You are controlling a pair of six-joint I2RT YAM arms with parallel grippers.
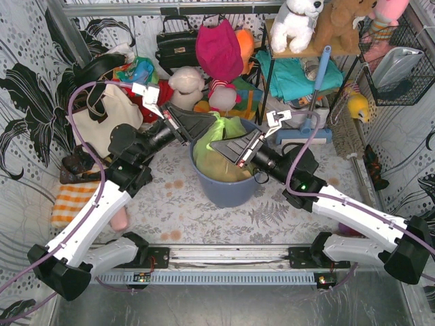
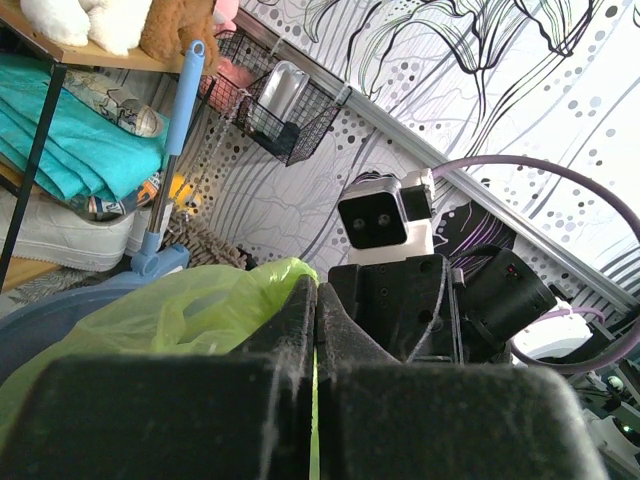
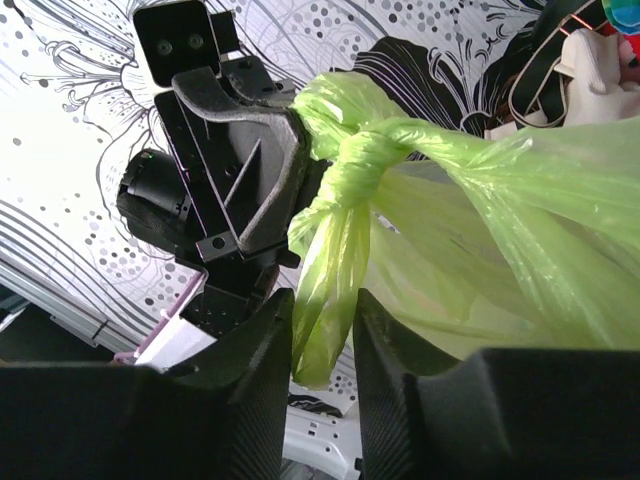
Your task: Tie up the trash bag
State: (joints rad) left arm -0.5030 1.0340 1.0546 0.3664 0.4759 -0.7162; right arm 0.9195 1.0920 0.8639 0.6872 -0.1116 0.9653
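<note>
The light-green trash bag [image 1: 221,146] sits in the round blue-grey bin [image 1: 224,193] at the table's middle, brown paper showing through it. Its top is gathered into a knot [image 3: 360,160]. My left gripper [image 1: 216,122] reaches in from the left, shut on one end of the bag beside the knot; a green sliver shows between its jaws [image 2: 317,290]. My right gripper [image 3: 322,300] comes from the right, and its jaws stand apart around the bag's hanging tail [image 3: 325,280], which fills the gap loosely. In the top view its tip [image 1: 215,144] lies over the bag.
A cream tote bag [image 1: 109,119] lies at the back left, with plush toys and handbags behind the bin. A shelf with teal cloth [image 1: 299,75] and a blue-handled brush [image 1: 316,95] stand at the back right, next to a wire basket [image 1: 397,64]. An orange striped cloth [image 1: 71,204] lies left.
</note>
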